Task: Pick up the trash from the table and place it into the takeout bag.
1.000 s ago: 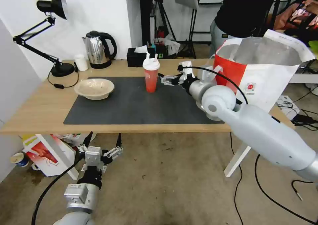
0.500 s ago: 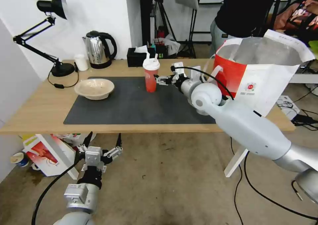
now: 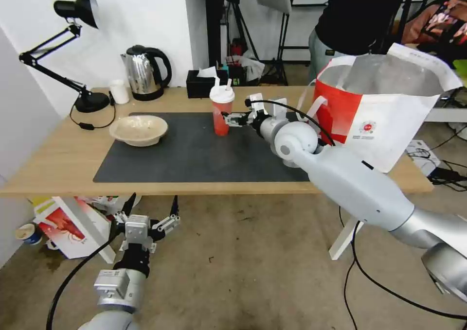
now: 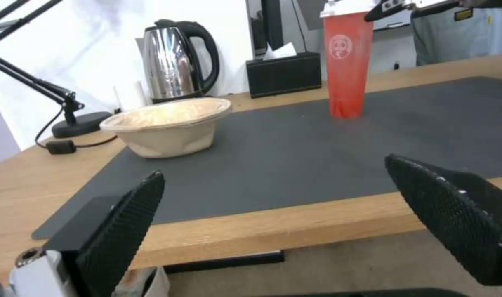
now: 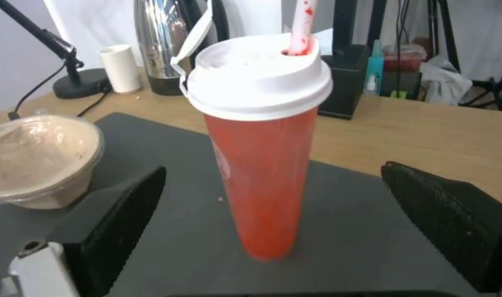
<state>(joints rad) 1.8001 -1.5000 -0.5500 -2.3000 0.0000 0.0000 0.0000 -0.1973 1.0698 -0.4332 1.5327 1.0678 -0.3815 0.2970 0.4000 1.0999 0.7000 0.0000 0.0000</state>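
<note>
Reach-to-grasp step in hand. Right end effector [image 3: 228,119] wide open, empty, fingers flanking tall red translucent plastic cup with white lid and straw [image 3: 222,112]. Cup upright on dark grey mat of light-wood counter [image 3: 53,162], long axis vertical, straw pointing up. Next move likely: close gently mid-body, lift toward white-and-red foil-lined takeout bag [image 3: 384,106]. Left end effector [image 3: 146,222] open, parked in front of counter edge.

cup [image 3: 222,111]: 2 | bowl [image 3: 138,130]: 1 | bag [image 3: 384,101]: 1 | kettle [image 3: 144,72]: 1

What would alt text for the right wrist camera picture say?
A tall red cup with a white lid and straw stands upright on a dark grey mat, between the open black fingers of the right gripper. A beige bowl sits nearby.
</note>
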